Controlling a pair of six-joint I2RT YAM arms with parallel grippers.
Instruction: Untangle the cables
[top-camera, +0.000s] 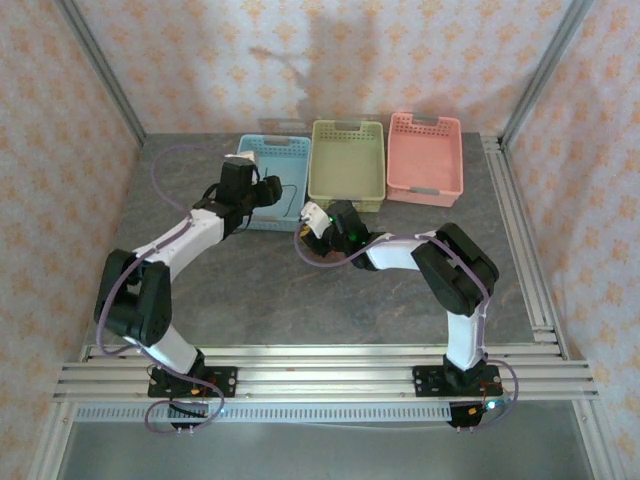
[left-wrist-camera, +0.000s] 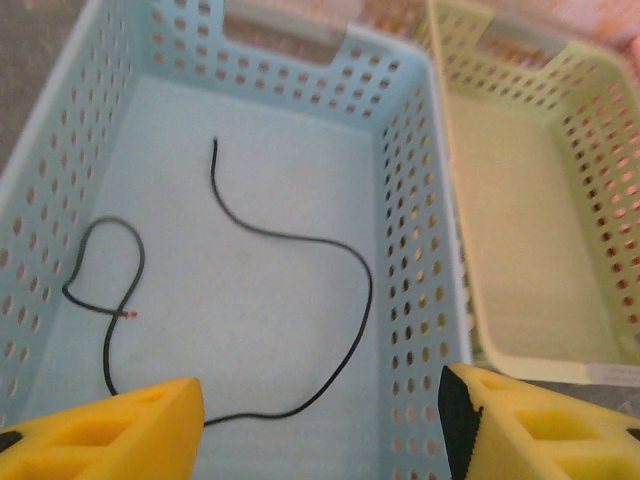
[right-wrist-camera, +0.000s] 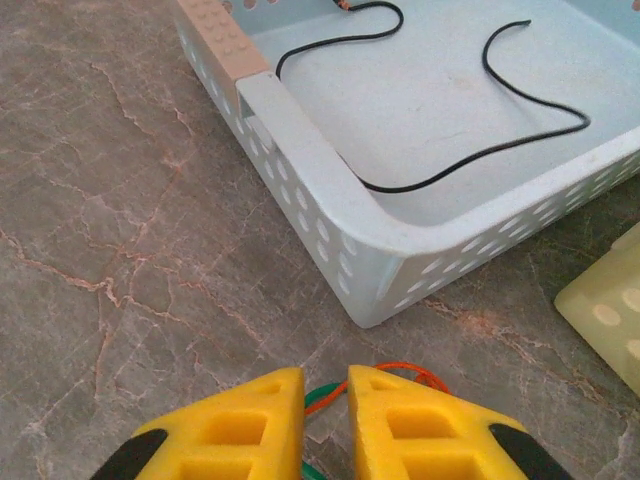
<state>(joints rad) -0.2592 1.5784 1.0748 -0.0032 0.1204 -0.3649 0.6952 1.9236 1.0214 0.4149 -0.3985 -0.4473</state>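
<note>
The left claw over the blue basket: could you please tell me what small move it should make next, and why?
Probably lift it straight up, clear of the blue basket. The left claw stands open with nothing between its fingers, and the black cable lies loose on the basket floor, so the drop looks done.

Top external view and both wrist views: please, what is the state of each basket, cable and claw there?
left claw, open above the blue basket.
right claw, slightly open above orange and green cables.
black cable, lying loose inside the blue basket, not held.
blue basket, upright, black cable inside.
green basket, upright, empty.
pink basket, upright, empty.
</note>
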